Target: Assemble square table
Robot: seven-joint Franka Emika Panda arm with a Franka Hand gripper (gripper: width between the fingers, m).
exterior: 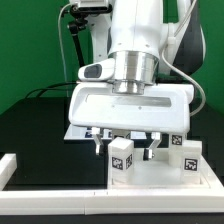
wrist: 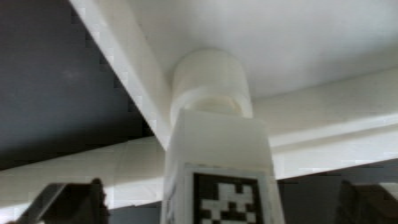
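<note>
The square table top (exterior: 160,172) lies on the worktop (exterior: 35,125) at about five o'clock in the exterior view with at least two legs (exterior: 122,158) standing upright, while the gripper (exterior: 125,135), jaws wide and empty, straddles one

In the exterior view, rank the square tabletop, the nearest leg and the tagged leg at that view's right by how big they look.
1. Square tabletop, widest by far, though the arm hides part of it.
2. Nearest leg, wider and taller than the one at the right.
3. Leg at the exterior view's right.
</note>
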